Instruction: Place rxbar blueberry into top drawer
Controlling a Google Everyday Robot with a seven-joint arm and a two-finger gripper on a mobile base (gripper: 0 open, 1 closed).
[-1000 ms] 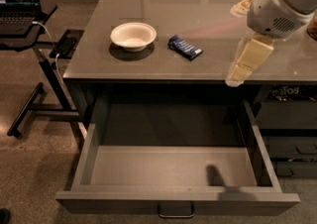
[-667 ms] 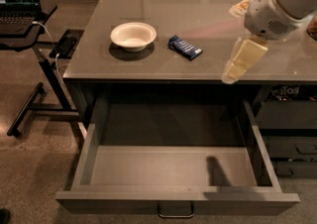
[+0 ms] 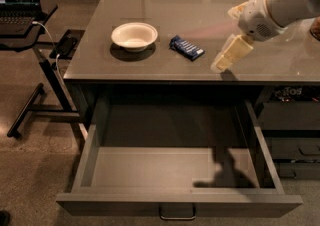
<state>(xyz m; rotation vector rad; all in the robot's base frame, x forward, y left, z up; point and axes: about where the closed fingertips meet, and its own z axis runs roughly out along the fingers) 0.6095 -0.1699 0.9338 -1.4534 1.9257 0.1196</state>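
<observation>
- Camera view: cream plastic gripper on the white arm has moved left along the table's front edge vs 1 s ago. It's now near the small flat dark-blue wrapped rxbar blueberry, but not touching.
- Arm's shadow on the drawer floor has moved left too.
- Jaws: open.
- Bar hasn't moved: lies flat and angled on the glossy grey table, just right of the round white bowl.
- Prob. means approach phase; grasp not made, whole place step still to do.
- Wide deep grey metal top drawer stands open below the table, matte inside, w/ small metal pull handle at front centre.
- Wrapper looks thin and slick, and the bar sits low, so it likely needs a pinch from above.
</observation>
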